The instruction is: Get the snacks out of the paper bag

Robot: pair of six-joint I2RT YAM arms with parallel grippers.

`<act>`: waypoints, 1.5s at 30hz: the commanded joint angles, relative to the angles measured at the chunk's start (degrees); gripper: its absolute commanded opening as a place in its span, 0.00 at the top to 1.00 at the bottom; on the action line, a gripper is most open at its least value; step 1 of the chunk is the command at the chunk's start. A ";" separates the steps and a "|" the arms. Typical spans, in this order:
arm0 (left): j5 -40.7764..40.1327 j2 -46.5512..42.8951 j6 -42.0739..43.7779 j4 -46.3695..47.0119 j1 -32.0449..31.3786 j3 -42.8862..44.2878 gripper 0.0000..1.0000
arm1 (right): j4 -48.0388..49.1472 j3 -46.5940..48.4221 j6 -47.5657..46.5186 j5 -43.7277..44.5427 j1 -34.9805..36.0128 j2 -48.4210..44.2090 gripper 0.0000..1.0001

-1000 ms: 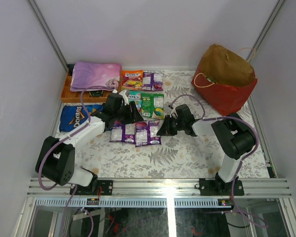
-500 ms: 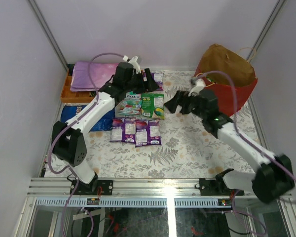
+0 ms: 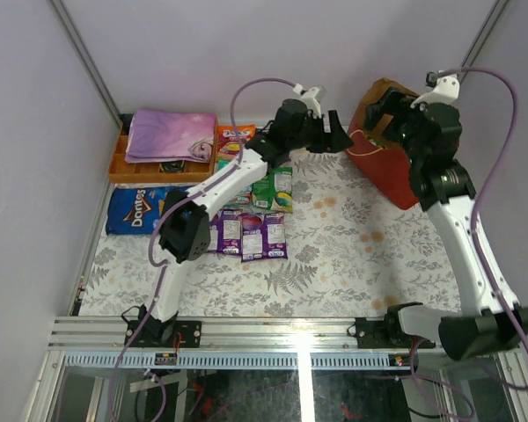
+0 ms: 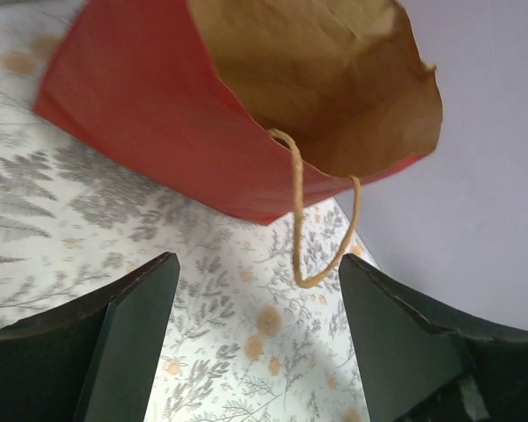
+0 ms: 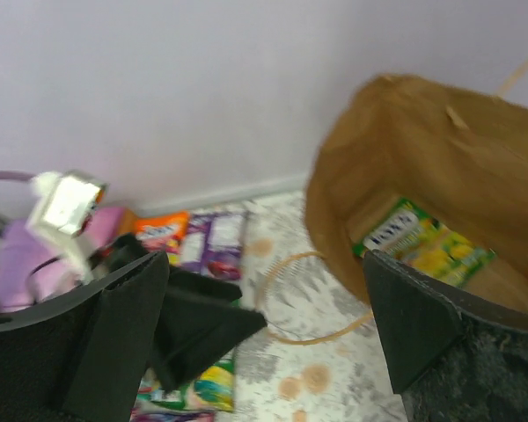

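Observation:
The red paper bag (image 3: pixel 390 172) stands at the back right, its brown mouth tipped toward the left. My left gripper (image 3: pixel 340 138) reaches to just left of it, open and empty; in its wrist view the bag's red wall (image 4: pixel 150 114) and string handle (image 4: pixel 297 220) lie just ahead of the gripper (image 4: pixel 260 294). My right gripper (image 3: pixel 380 112) hangs open and empty over the bag's mouth. A green-yellow snack packet (image 5: pixel 422 242) lies inside the bag (image 5: pixel 396 132), ahead of the gripper (image 5: pixel 264 330). Purple packets (image 3: pixel 246 236), a green one (image 3: pixel 273 189), an orange one (image 3: pixel 233 134) and the Doritos bag (image 3: pixel 141 209) lie on the table.
An orange tray (image 3: pixel 121 164) with a folded purple-pink cloth (image 3: pixel 170 134) sits at the back left. Pale walls close in the back and both sides. The left arm's fingers (image 5: pixel 194 321) show between my right gripper's fingers, near the bag's handle (image 5: pixel 286 272).
Both arms have swung from the packets at mid-table to the bag. The left gripper now points at its handle, the right has risen over its mouth. Both grippers opened wider.

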 commanded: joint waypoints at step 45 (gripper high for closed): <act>-6.02 8.16 1.28 11.49 -4.14 6.63 0.40 | -11.64 16.68 -7.65 -6.18 -7.53 20.29 0.02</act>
